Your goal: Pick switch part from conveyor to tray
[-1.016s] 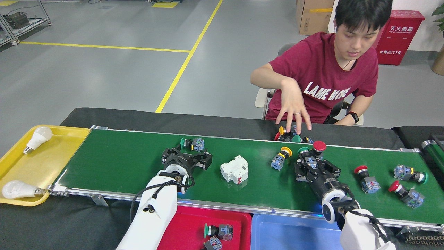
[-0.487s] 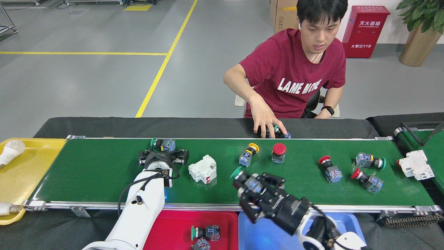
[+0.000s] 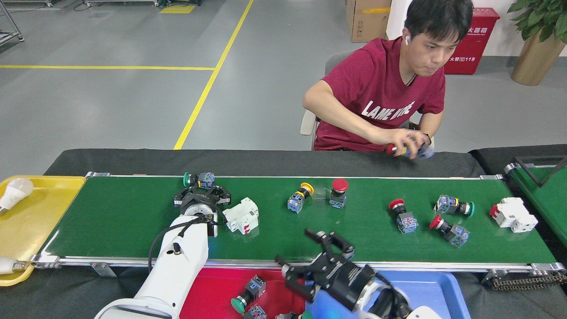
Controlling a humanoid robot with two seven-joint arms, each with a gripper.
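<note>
Red plastic marks the near tray (image 3: 266,277), and a green-capped switch part (image 3: 246,294) now lies inside it, close to the right claw (image 3: 305,261). Half a second ago that claw was clamped on this part above the conveyor (image 3: 133,212); now its fingers stand apart and empty over the tray's right edge, so I judge one delivery done and the arm free for the next pick. More switch parts show at the tray's bottom edge, and a blue tray (image 3: 425,288) sits right of the red one.

Beyond the tray on the conveyor, the left claw (image 3: 201,197) is closing on a green-capped switch (image 3: 198,179) near the far rail; end-on, I cannot tell whether it has a grip yet. A white breaker (image 3: 242,215) sits touching or just beside that claw's right side and could be knocked. Further right along the belt lie a yellow-capped switch (image 3: 297,198), an upright red one (image 3: 338,193), three more switches, and a second white breaker (image 3: 513,215); all have shifted left since earlier.

Left of the conveyor a yellow tray (image 3: 26,230) holds bulbs. Behind the black tabletop (image 3: 133,157), a seated person's hand (image 3: 409,144), withdrawn from the belt, holds some parts.
</note>
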